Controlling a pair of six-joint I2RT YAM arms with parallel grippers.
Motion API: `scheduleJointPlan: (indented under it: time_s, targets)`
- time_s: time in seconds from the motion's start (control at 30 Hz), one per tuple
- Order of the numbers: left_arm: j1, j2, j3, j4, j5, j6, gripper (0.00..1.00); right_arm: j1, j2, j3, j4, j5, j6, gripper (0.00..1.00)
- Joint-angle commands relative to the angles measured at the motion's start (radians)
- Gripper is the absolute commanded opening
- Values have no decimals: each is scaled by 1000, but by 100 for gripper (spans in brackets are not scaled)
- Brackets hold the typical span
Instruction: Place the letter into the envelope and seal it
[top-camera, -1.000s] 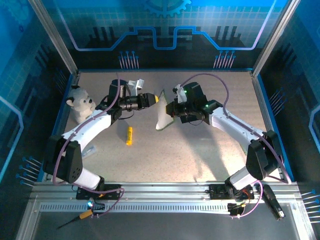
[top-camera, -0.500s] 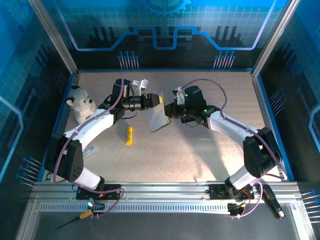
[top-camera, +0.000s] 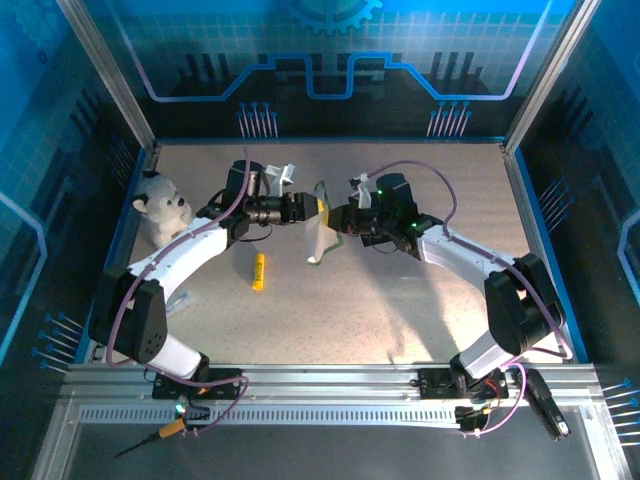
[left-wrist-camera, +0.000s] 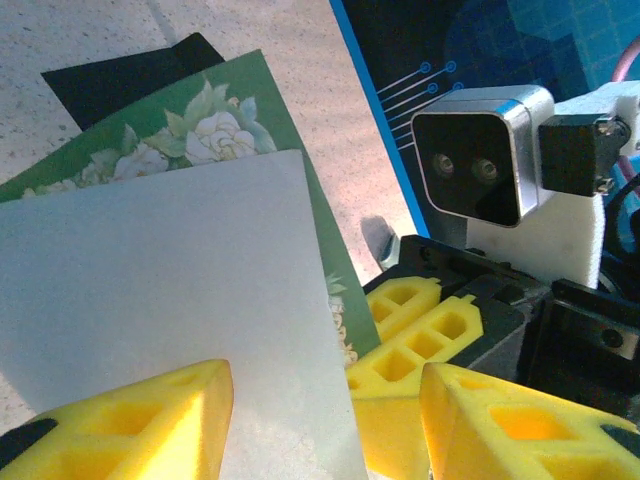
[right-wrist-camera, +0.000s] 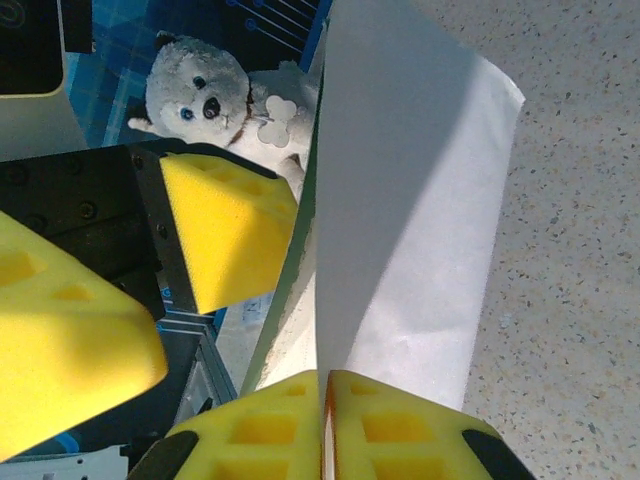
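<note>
Left pincer (left-wrist-camera: 325, 385) had eased apart around the letter (left-wrist-camera: 170, 290); right pincer (right-wrist-camera: 325, 385) stayed clamped on its edge; handover looked done.

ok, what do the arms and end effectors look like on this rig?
The left arm and right arm have white link shells with black joints, and a purple cable loops along each. The left end effector and right end effector carry chunky yellow fingers with cut-out cells. A green light glows at the right wrist, which bears a silver-cased camera on a white mount.
</note>
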Motion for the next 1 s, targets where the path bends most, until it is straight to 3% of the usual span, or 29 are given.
scheduleJointPlan:
  time_s: [0.0, 0.17, 0.3, 0.4, 0.53, 0.7, 0.97]
  targets:
    - [-4, -6, 27, -3, -9, 10, 54, -9, -14, -15, 64, -38, 32, 12]
    - [-5, 4, 18, 52, -6, -31, 55, -6, 7, -12, 82, -48, 54, 12]
    - [-5, 14, 39, 75, 2, -52, 64, -3, 20, -7, 88, -51, 65, 12]
    - [-5, 0, 76, -4, -47, 1, 78, -6, 18, 6, 54, -48, 58, 12]
    - [7, -65, 123, -178, -228, 115, 99, -19, -10, 43, -69, -14, -7, 10]
    - [55, -166, 97, -277, -401, 144, 99, -47, -43, 128, -226, 0, -83, 8]
    - [124, -291, -45, -338, -525, 147, 99, -75, -45, 379, -517, 37, -221, 6]
